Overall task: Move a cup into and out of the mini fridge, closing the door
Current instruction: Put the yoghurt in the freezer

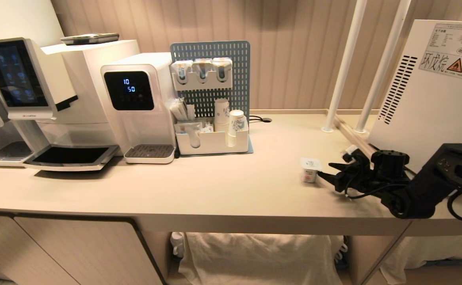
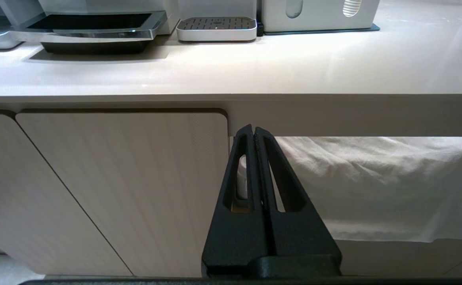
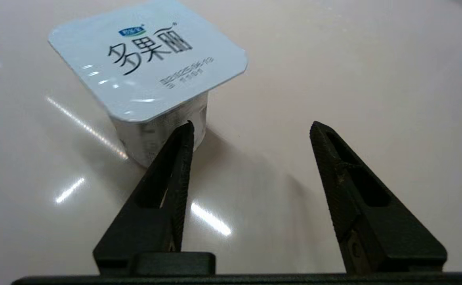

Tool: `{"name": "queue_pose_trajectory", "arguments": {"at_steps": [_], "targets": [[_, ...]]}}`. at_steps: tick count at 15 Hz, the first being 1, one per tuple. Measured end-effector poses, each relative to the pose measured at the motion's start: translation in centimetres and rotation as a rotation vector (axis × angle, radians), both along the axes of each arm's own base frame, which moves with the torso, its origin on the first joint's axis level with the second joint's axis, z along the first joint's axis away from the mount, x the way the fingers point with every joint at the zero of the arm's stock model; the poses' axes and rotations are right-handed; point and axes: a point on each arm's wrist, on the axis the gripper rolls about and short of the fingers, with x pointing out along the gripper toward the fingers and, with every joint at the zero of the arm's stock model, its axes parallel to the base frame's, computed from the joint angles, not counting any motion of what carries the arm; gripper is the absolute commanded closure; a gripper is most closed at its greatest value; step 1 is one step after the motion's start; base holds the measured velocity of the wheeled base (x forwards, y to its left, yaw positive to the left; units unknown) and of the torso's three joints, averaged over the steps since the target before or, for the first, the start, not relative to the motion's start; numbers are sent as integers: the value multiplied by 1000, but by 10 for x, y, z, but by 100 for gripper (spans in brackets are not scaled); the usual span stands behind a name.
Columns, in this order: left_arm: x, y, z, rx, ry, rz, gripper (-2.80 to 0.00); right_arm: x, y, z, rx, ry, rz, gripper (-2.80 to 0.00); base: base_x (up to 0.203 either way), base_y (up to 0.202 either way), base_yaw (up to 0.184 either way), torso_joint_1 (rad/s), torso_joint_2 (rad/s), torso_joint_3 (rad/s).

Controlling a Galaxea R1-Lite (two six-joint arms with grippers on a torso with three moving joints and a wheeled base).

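Beige surface (image 1: 223,186), my right end effector (image 1: 328,174) beside the cup (image 1: 309,169).

My right end effector lies low over the surface with its fingers (image 3: 175,166) spread apart and nothing between them; the cup (image 3: 151,79) stands upright just beyond and outside one fingertip, so close I cannot tell if they touch. Behind my right arm stands the mini fridge (image 1: 433,91), its vented side and warning sticker toward me. Well off to the far side of the cup sit a water dispenser (image 1: 136,103) and a cup rack (image 1: 211,99). My left end effector (image 2: 253,132) hangs below the surface edge, fingers pressed together, empty, before a cabinet door (image 2: 116,190).
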Motion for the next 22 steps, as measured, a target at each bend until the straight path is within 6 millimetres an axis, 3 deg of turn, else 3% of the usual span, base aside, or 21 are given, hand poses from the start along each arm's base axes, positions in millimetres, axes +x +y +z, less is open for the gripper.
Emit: {"name": "queue_pose_trajectory", "arguments": {"at_steps": [4,8,12,16,22], "targets": [[0,0,0,-3,0,0,0,27,20,-9,5,1,-19,-280,0,0,0,0,0,0],[0,0,0,-3,0,-1,0,31,27,-14,4,24,-9,-280,0,0,0,0,0,0],[0,0,0,-3,0,0,0,20,24,-13,2,50,-13,-280,0,0,0,0,0,0],[0,0,0,-2,0,-1,0,7,8,-1,1,55,-44,-280,0,0,0,0,0,0],[0,0,0,-3,0,-1,0,-13,9,11,0,29,-36,-280,0,0,0,0,0,0]]}}
